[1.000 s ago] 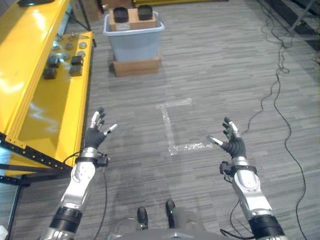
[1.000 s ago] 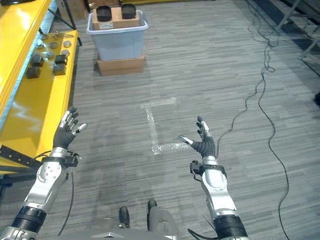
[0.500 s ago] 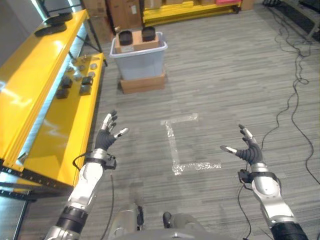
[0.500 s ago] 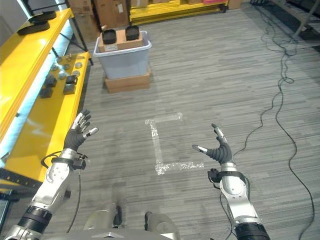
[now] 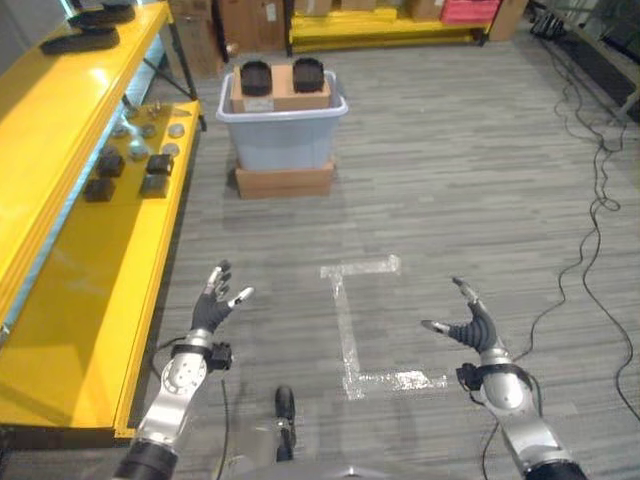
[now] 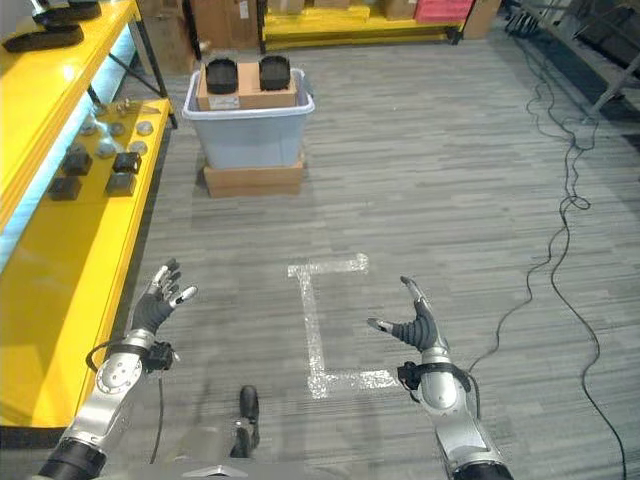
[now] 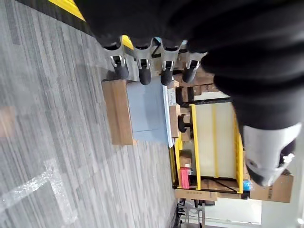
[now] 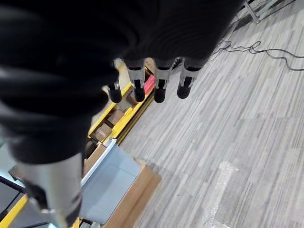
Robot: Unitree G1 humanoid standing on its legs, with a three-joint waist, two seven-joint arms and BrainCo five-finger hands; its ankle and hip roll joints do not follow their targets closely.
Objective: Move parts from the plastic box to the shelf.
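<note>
Both robot hands empty, spread wide above the grey floor.
Left robot hand [image 5: 213, 305] and right robot hand [image 5: 472, 328] are well short of the pale-blue plastic box [image 5: 284, 140] beside the yellow metal shelf [image 5: 90, 230].

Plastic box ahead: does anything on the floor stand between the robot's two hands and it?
Nothing visible does. The left hand and right hand are both open and empty over bare floor, and the plastic box stands ahead on a cardboard base. Between them lie only flat tape marks. The yellow shelf runs along the left.
</note>
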